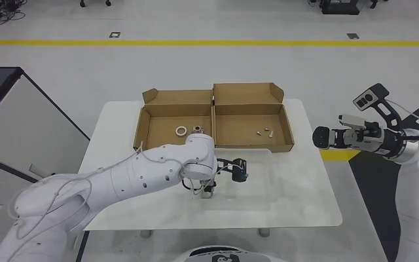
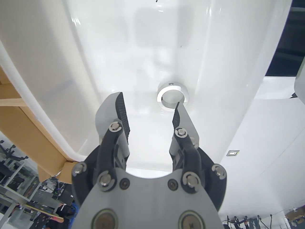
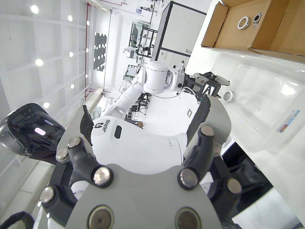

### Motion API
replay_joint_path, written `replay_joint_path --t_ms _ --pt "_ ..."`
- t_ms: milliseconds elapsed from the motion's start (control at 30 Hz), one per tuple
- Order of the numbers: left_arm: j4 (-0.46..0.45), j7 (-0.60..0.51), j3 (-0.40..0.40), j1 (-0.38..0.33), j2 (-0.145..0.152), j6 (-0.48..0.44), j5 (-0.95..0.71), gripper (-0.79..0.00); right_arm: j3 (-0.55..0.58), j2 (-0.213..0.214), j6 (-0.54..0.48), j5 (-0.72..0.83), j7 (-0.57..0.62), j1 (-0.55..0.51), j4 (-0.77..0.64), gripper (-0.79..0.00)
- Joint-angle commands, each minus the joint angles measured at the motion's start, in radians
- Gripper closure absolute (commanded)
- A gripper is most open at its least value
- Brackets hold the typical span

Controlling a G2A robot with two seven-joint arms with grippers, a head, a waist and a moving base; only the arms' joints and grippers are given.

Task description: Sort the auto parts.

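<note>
Noted from my station: the left gripper (image 2: 149, 99) hangs jaws apart over the clear tray (image 2: 78, 48), whose walls rise on both flanks, with the metal ring (image 2: 160, 96) just beside one fingertip; cardboard boxes (image 1: 177, 105) wall off the far side, and bare tabletop (image 1: 327, 190) lies to the tray's right.

The print "JARVIS" on the robot's white body is clear enough to read. A white label (image 3: 287, 121) with a blue and a reddish patch is stuck on the wall of the clear tub (image 3: 257, 134) that stands on the bench (image 1: 308, 190), and its lines of print are too small to make out. A small square plate (image 1: 114, 34) and a second plate (image 1: 353, 36) lie on the floor (image 1: 216, 65) by the yellow line (image 1: 209, 42), and their markings cannot be told either.
</note>
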Motion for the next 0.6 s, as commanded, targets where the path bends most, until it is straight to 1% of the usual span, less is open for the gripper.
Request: replay_joint_path --t_ms 0,200,333,433,567 --pt "0.007 -0.004 0.000 0.011 -0.001 0.004 0.008 -0.425 0.000 0.000 0.000 0.000 0.000 0.000 0.000 -0.785" --pt "0.020 -0.010 0.000 0.039 -0.005 0.010 0.028 -0.419 0.000 0.000 0.000 0.000 0.000 0.000 0.000 -0.785" --pt "0.032 -0.009 0.000 0.050 -0.008 0.009 0.037 -0.428 0.000 0.000 0.000 0.000 0.000 0.000 0.000 -0.785" --pt "0.039 -0.013 0.000 0.052 -0.010 0.013 0.035 -0.391 0.000 0.000 0.000 0.000 0.000 0.000 0.000 -0.785" --pt "0.048 -0.022 0.000 0.061 -0.014 0.022 0.047 -0.388 0.000 0.000 0.000 0.000 0.000 0.000 0.000 -0.785"
